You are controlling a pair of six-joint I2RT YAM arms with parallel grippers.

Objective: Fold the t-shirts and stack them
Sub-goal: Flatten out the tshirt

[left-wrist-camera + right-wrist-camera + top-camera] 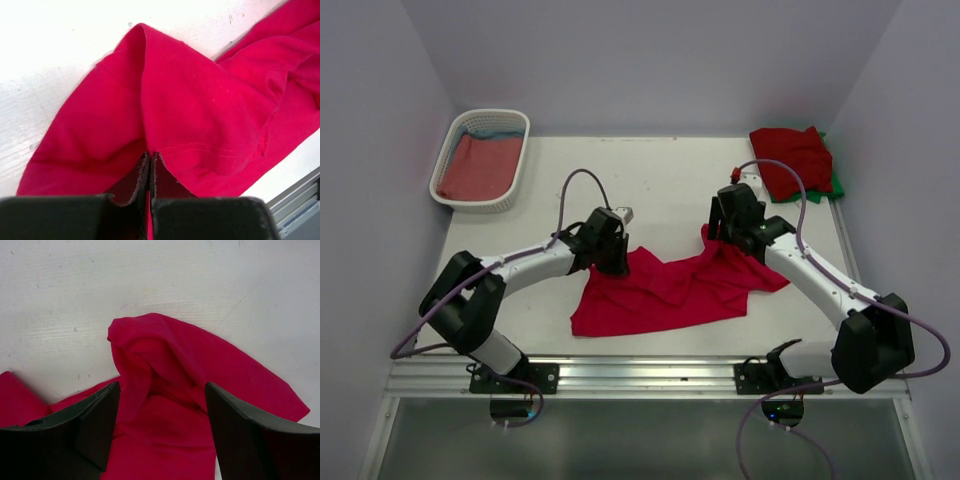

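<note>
A bright crimson t-shirt [665,290] lies crumpled on the white table between my two arms. My left gripper [613,262] is shut on its left edge; in the left wrist view the pads [150,172] pinch a fold of the crimson cloth [200,110] by a stitched hem. My right gripper [725,238] is open over the shirt's right end; in the right wrist view its fingers [100,415] stand wide apart around a raised bunch of cloth [160,370]. A darker red tee [792,160] lies folded on a green one [837,185] at the back right.
A white slatted basket [480,160] stands at the back left with a dusty-red tee [475,168] and a blue one [495,131] inside. The table's front edge is a metal rail [640,375]. Walls close in on both sides.
</note>
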